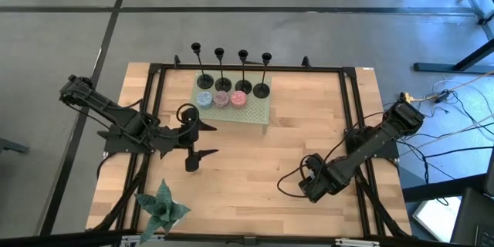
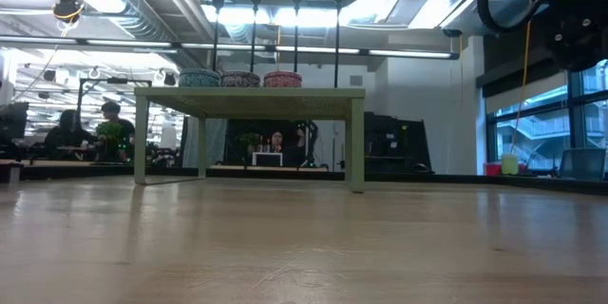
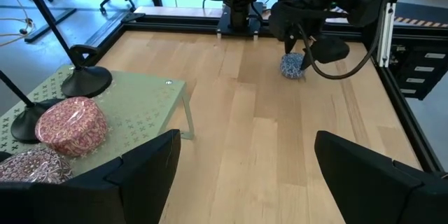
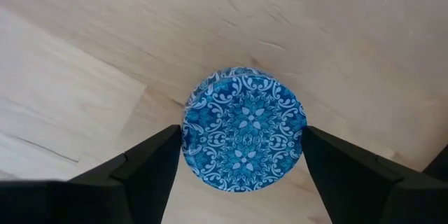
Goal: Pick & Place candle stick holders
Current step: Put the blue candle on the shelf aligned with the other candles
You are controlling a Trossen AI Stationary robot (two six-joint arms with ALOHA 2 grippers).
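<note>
Four black candle stick holders (image 1: 222, 69) stand in a row on their round bases along the far edge of a small green stand (image 1: 258, 113); two bases (image 3: 85, 80) show in the left wrist view. My right gripper (image 1: 311, 185) points down near the table's right front, shut on a round blue patterned tin (image 4: 243, 129). My left gripper (image 1: 202, 140) hovers open just in front of the stand's left end, with nothing between its fingers (image 3: 150, 168). My right gripper pinches the blue tin across its width, one finger (image 4: 157, 157) on each side of the round wall (image 4: 187, 136). The fingers come from above, pointing down. The tin (image 3: 292, 65) stays level, lid up; whether it rests on the table or hangs just clear, I cannot tell.
Three patterned tins, blue (image 1: 204, 99), pink (image 1: 221, 99) and red (image 1: 238, 98), sit on the stand in front of the holders. A green paper plant (image 1: 162, 208) lies at the near left corner. A black frame (image 1: 255, 68) borders the wooden table; bare wood lies in the middle.
</note>
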